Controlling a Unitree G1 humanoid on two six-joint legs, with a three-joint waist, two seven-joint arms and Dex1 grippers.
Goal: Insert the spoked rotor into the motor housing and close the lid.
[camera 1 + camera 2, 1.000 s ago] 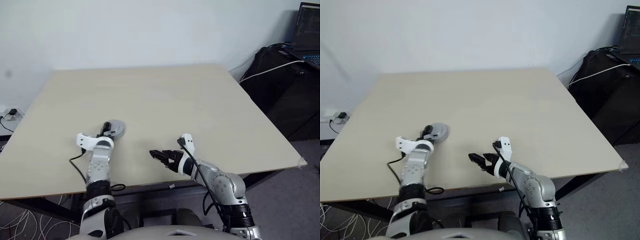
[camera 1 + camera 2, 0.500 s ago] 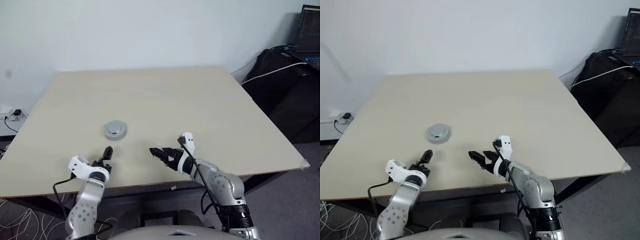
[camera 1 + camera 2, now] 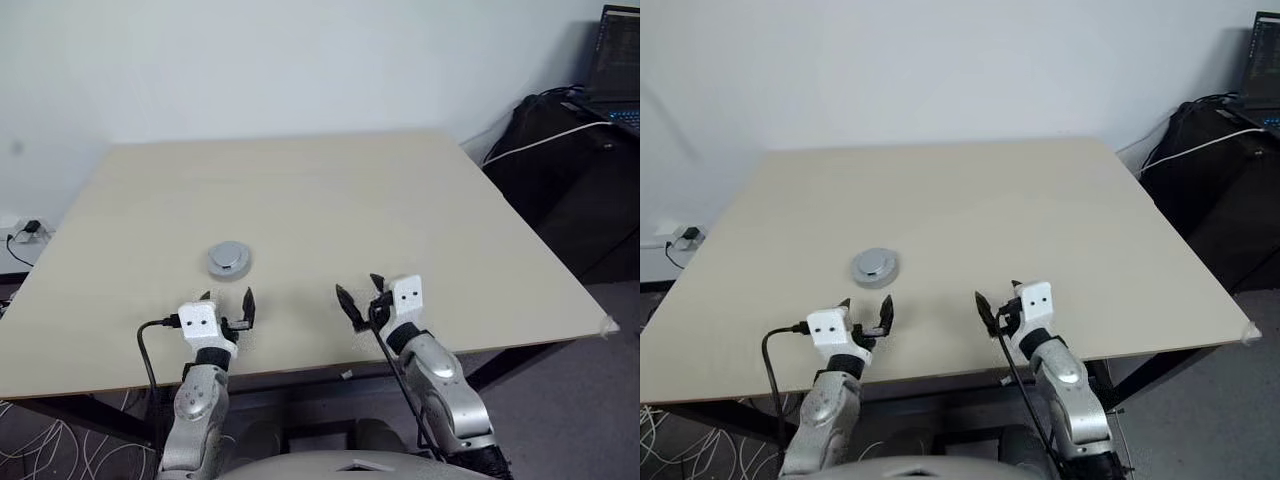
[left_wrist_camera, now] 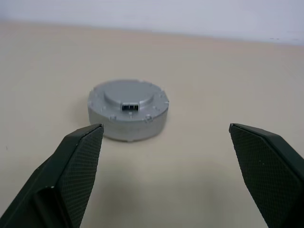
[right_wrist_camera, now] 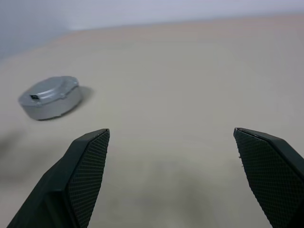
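The motor housing rests on the beige table as a closed, round silvery-grey puck, left of centre. The lid lies flat on top of it, with a small dark slot at its front. The spoked rotor is hidden. My left gripper hovers open near the table's front edge, just short of the housing, which sits ahead of its fingers without touching them. My right gripper is open and empty further right, and the housing lies off to its left.
The table's front edge runs close under both grippers. A black bag with a white cable and a laptop stand beyond the table's right side. Cables and a wall socket lie on the left.
My left gripper has moved away from the housing, drawn back toward the front edge and rolled level. My right gripper has swung from pointing left to pointing forward and moved right.
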